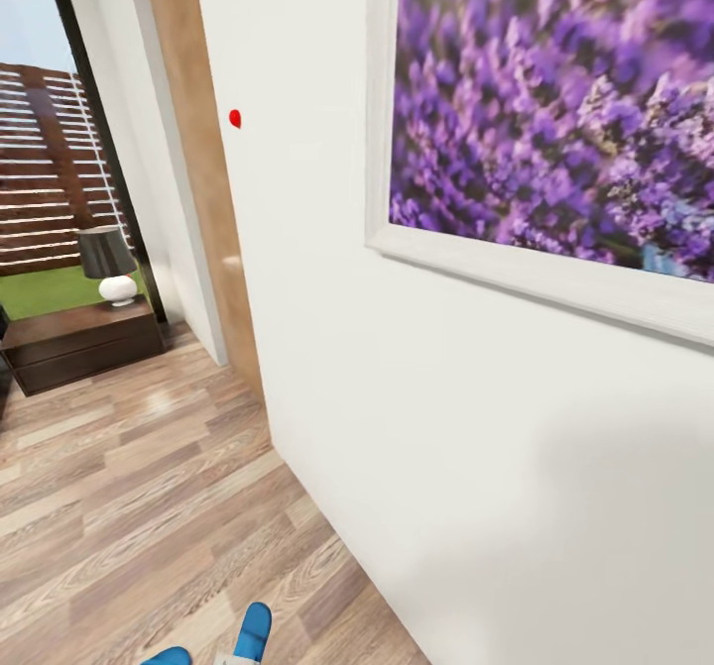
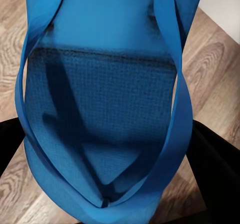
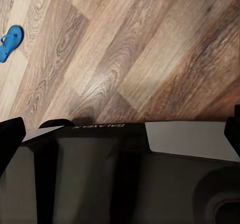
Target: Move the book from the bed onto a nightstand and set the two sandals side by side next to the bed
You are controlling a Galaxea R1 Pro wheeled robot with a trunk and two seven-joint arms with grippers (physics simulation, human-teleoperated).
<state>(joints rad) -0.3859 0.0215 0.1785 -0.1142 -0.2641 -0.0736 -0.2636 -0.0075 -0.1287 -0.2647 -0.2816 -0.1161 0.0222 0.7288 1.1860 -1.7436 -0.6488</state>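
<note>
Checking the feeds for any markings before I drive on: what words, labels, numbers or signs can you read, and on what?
"GALAXEA", small and upside down in the right wrist view, on the robot's dark body.
Nothing readable on the lavender picture, the held sandal or the wall; the red mark bears no text.

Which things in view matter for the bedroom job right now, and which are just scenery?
Job items:
- blue sandal held in the left hand
- second blue sandal lying on the wood floor
- nightstand by the window

Just there:
- table lamp on the nightstand
- lavender picture on the white wall
- red wall marker
</note>
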